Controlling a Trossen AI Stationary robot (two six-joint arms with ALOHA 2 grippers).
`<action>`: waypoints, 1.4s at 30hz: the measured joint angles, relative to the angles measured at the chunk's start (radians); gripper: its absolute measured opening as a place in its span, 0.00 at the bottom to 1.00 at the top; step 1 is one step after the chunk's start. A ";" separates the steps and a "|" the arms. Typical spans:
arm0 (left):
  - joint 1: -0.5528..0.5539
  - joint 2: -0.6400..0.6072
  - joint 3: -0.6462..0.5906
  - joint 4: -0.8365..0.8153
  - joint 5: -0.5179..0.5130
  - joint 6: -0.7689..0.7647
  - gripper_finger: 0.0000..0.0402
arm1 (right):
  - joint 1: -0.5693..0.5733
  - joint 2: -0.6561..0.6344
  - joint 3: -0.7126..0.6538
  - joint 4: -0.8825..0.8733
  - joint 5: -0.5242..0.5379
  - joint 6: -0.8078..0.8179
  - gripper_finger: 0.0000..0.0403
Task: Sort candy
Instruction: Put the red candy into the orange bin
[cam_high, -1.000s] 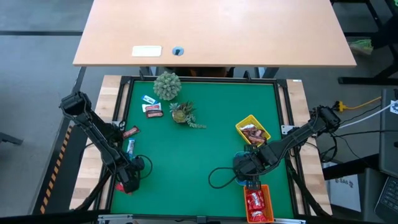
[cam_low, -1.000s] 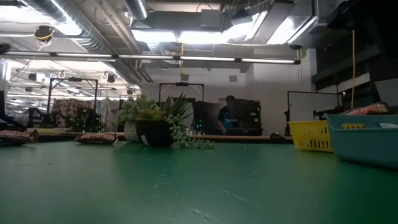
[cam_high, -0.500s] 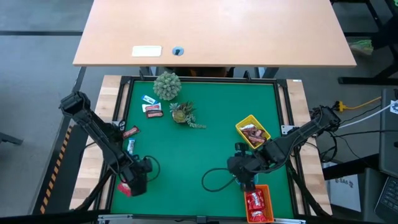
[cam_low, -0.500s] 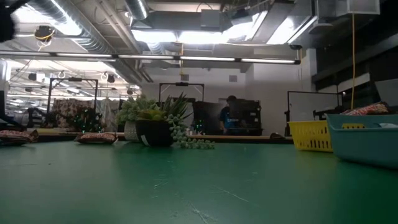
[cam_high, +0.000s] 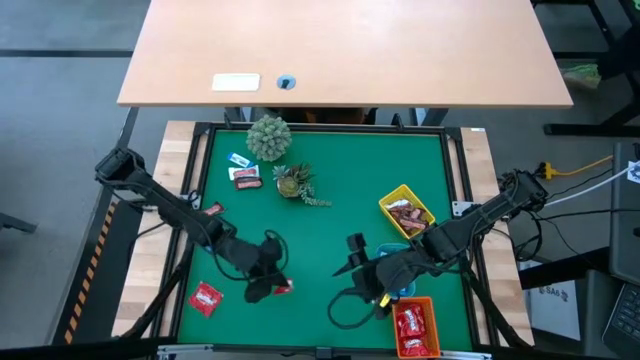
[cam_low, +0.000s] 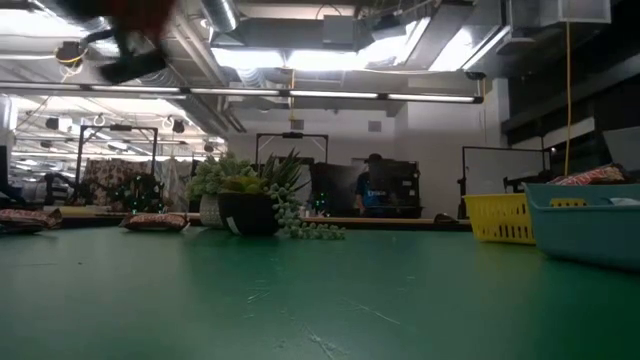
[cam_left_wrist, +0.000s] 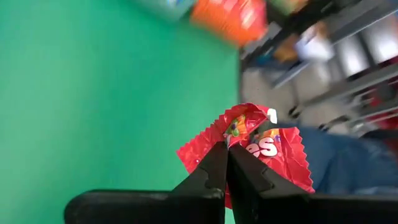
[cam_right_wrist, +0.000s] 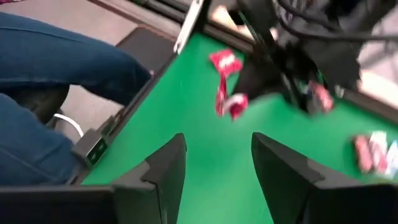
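Jaws of the left gripper (cam_left_wrist: 225, 163) were clamped on the middle of a red packet (cam_left_wrist: 261, 149), held above the green bench (cam_high: 330, 200) near its middle front. That thin pinch risked letting it slip before the orange tray (cam_high: 416, 328). The right gripper (cam_right_wrist: 214, 165), jaws apart and empty, hovered close enough to collide.

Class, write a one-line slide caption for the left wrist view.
Left gripper pinches a shiny red candy packet above the green table.
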 joint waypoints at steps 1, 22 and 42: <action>0.015 0.000 0.000 0.044 0.005 0.029 0.00 | 0.000 0.000 0.000 0.022 0.000 -0.032 0.46; 0.140 -0.001 0.002 0.297 -0.016 0.247 0.00 | -0.128 0.067 0.000 0.267 0.027 -0.133 0.46; 0.140 -0.001 0.002 0.294 -0.016 0.249 0.00 | -0.224 0.131 0.000 0.190 -0.237 -0.010 0.46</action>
